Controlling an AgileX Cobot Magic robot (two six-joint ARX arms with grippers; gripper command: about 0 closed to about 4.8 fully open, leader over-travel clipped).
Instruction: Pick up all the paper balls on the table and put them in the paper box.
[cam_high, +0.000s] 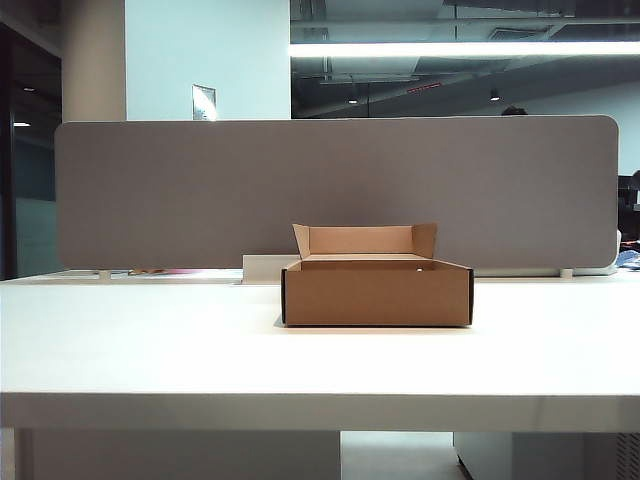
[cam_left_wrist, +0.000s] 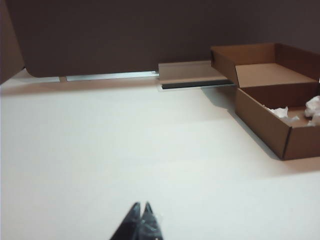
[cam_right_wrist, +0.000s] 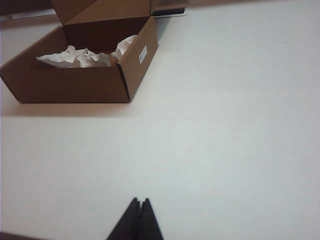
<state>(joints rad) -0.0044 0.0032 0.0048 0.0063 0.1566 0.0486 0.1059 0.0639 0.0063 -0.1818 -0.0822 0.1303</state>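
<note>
Brown cardboard box sits mid-table, flap upright, before a grey divider, with a white block just behind it. Crumpled white paper balls lie inside the box. The left gripper and right gripper hang over bare tabletop, well apart from the box, fingertips pressed together, holding nothing.

Left gripper and right gripper, fingers together, empty.

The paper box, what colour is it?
The paper box is plain brown cardboard, clearest in the right wrist view.
</note>
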